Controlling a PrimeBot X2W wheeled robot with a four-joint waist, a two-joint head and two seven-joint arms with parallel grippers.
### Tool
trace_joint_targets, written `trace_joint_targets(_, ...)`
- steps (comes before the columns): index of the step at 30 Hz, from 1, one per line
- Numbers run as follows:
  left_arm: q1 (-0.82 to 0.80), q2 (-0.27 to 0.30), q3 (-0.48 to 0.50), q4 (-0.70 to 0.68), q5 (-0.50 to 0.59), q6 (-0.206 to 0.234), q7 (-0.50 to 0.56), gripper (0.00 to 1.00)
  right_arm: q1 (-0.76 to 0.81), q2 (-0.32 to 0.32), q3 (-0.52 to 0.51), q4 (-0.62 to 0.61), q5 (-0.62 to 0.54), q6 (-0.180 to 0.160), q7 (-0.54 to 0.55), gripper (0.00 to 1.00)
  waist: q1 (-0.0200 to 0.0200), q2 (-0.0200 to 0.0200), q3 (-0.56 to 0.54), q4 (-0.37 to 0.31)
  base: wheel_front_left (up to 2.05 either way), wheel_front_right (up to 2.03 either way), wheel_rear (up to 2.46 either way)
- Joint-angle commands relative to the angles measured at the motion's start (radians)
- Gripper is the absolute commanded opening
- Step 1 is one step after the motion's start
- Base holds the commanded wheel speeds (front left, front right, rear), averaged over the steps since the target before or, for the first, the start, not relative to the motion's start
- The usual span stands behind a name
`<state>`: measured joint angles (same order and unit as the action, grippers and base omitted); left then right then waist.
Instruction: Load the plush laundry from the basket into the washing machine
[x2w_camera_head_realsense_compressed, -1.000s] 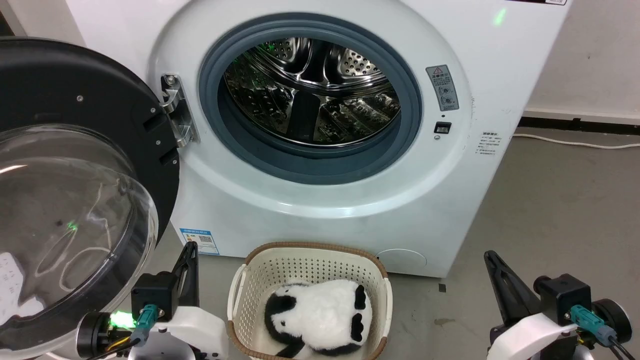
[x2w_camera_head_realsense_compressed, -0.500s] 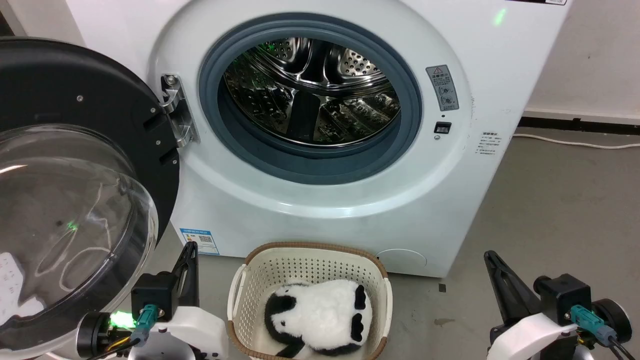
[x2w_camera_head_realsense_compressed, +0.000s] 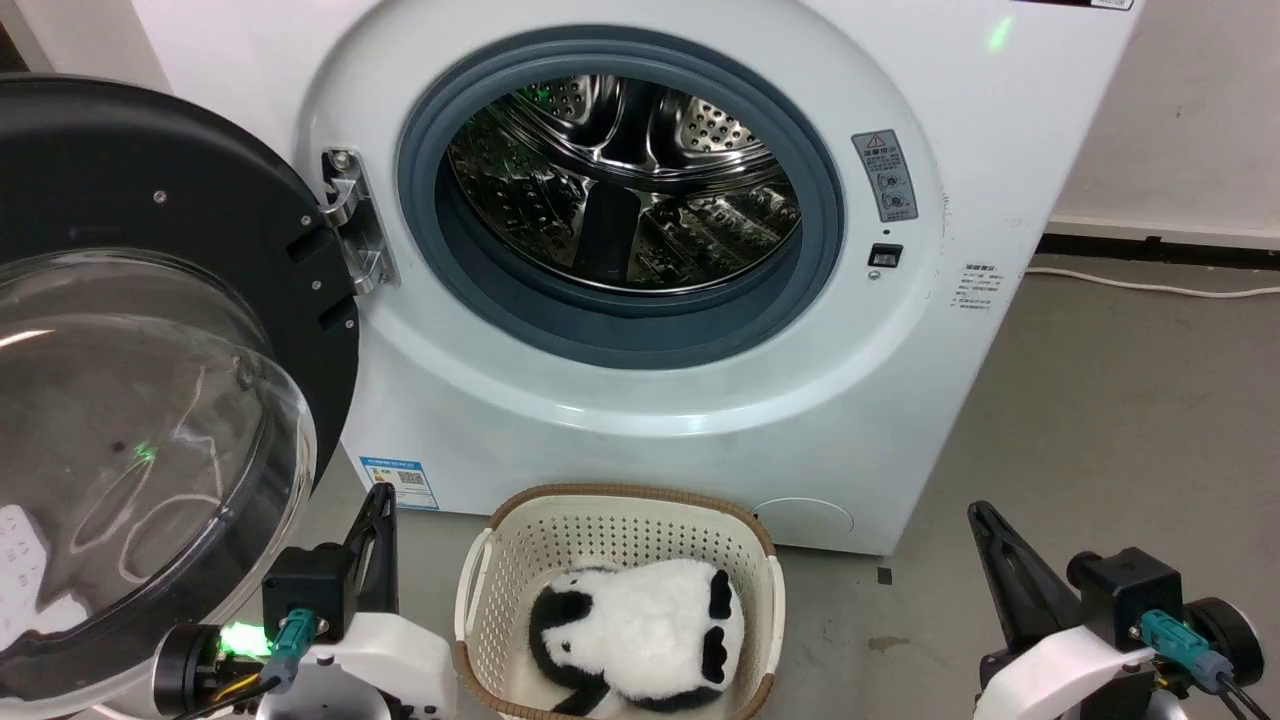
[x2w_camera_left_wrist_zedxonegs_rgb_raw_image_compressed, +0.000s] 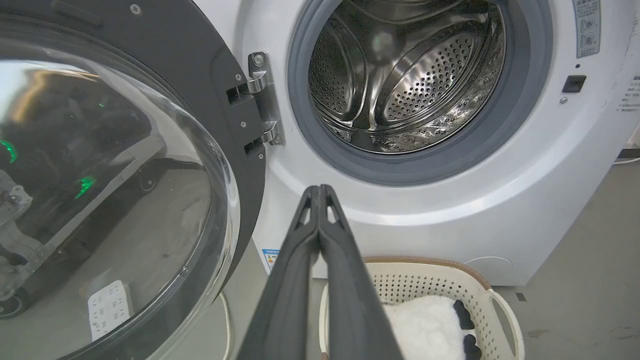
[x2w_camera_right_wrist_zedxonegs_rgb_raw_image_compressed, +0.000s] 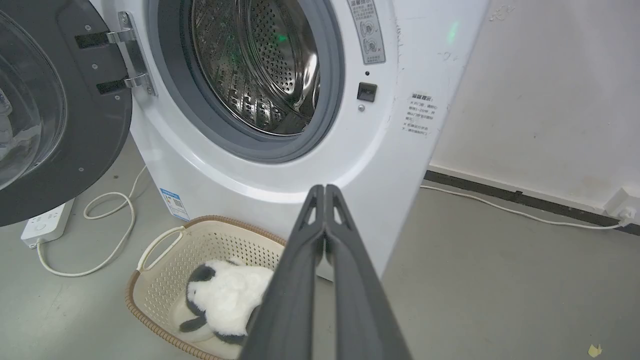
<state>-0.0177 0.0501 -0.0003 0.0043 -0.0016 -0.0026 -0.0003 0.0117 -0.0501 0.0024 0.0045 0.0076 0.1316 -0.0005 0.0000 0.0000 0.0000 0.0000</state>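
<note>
The panda-like plush laundry (x2w_camera_head_realsense_compressed: 640, 635) lies in the cream basket (x2w_camera_head_realsense_compressed: 520, 545) on the floor, right in front of the white washing machine (x2w_camera_head_realsense_compressed: 660, 420). The plush (x2w_camera_right_wrist_zedxonegs_rgb_raw_image_compressed: 225, 297) also appears in the right wrist view, and its white fur (x2w_camera_left_wrist_zedxonegs_rgb_raw_image_compressed: 425, 327) in the left wrist view. The washer's steel drum (x2w_camera_head_realsense_compressed: 620, 190) holds nothing, and its round door (x2w_camera_head_realsense_compressed: 150, 370) stands swung wide to the left. My left gripper (x2w_camera_head_realsense_compressed: 380, 500) is shut, left of the basket. My right gripper (x2w_camera_head_realsense_compressed: 980, 515) is shut, well to the basket's right. Both hold nothing.
A white power strip (x2w_camera_right_wrist_zedxonegs_rgb_raw_image_compressed: 47, 222) with a looping cable (x2w_camera_right_wrist_zedxonegs_rgb_raw_image_compressed: 115, 235) lies on the grey floor under the door. Another cable (x2w_camera_right_wrist_zedxonegs_rgb_raw_image_compressed: 500, 207) runs along the wall at the right. Bare floor (x2w_camera_head_realsense_compressed: 1120, 420) stretches right of the washer.
</note>
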Motion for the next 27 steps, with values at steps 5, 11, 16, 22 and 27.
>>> trace_joint_targets(5, 0.018, 0.000, 0.000, -0.004, 0.002, 0.003, 0.000, 0.00, -0.012, 0.000, -0.002, -0.005, -0.008, -0.001, 0.000, 0.00, 0.0000, 0.0000, 0.000, 0.000, 0.00, 0.00, 0.00)
trace_joint_targets(11, 0.000, 0.000, 0.000, 0.000, 0.000, 0.000, 0.000, 1.00, 0.000, 0.000, 0.001, 0.000, 0.001, 0.000, 0.000, 1.00, 0.0000, 0.0000, 0.000, 0.000, 0.00, 0.00, 0.00)
trace_joint_targets(16, 0.001, 0.000, -0.005, -0.002, 0.000, 0.003, -0.008, 1.00, 0.001, 0.000, 0.002, 0.001, 0.010, 0.000, -0.008, 1.00, 0.0000, 0.0000, -0.001, -0.001, 0.00, 0.00, 0.00)
trace_joint_targets(22, 0.002, 0.002, -0.016, -0.008, 0.001, 0.009, -0.025, 1.00, 0.000, 0.000, -0.006, 0.005, 0.022, 0.000, -0.025, 1.00, 0.0000, 0.0000, 0.008, -0.010, 0.00, 0.00, 0.00)
trace_joint_targets(27, -0.006, 0.004, -0.022, -0.010, -0.001, 0.012, -0.035, 1.00, -0.007, 0.000, -0.008, 0.005, 0.025, 0.000, -0.035, 1.00, 0.0000, 0.0000, 0.030, -0.022, 0.00, 0.00, 0.00)
